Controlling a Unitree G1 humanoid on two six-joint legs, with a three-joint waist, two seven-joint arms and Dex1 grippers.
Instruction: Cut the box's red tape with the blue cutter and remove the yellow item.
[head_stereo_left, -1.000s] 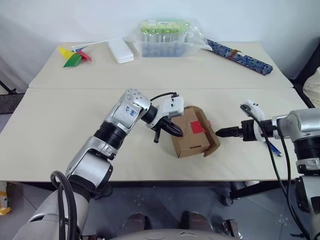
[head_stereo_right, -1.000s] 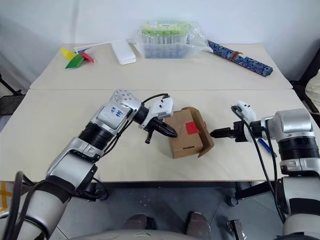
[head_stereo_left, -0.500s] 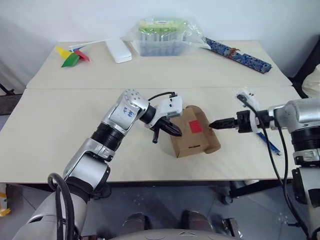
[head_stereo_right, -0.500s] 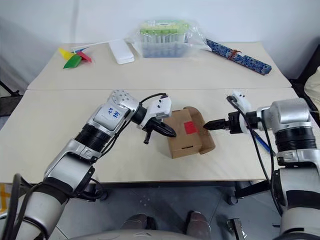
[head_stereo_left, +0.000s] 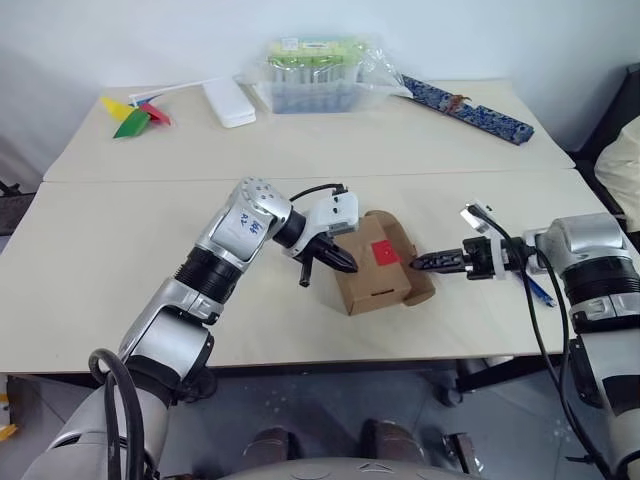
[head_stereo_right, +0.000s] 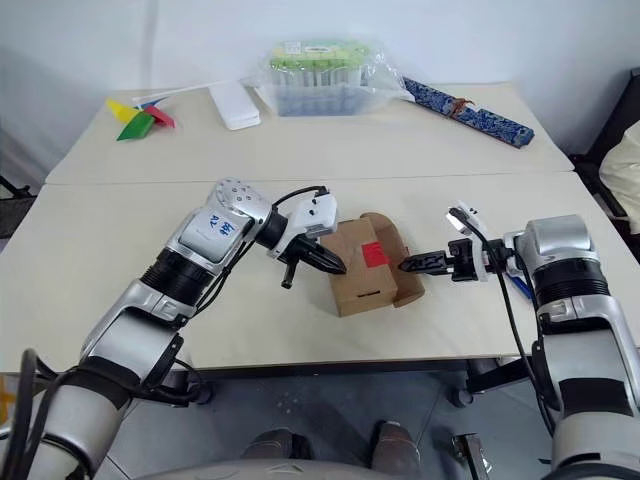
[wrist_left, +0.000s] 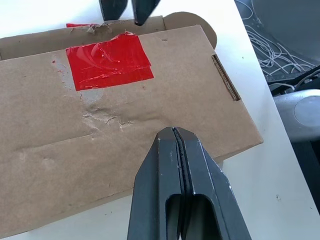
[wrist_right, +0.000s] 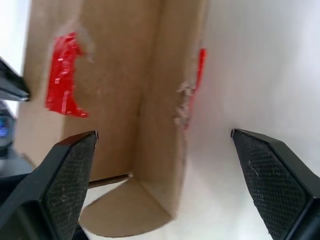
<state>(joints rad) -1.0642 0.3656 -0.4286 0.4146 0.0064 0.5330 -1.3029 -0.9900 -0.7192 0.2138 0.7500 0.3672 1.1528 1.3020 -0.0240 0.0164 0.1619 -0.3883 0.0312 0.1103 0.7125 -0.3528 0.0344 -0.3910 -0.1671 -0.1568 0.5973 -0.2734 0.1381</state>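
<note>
A: In the head view the small brown cardboard box (head_stereo_left: 378, 275) sat at centre frame on the worktop (head_stereo_left: 120, 260), with the left gripper (head_stereo_left: 338, 260) pinched together beside it.

B: In the right wrist view, the right gripper (wrist_right: 162, 145) gaped apart at the flap and could tear it. No readable writing.

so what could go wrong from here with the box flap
1. The open right end effector sits at the side flap of the small brown cardboard box; closing may pinch the flap's edge and tear it.
2. The shut left end effector only rests against the box, so a pull could drag it across the beige table.
</note>
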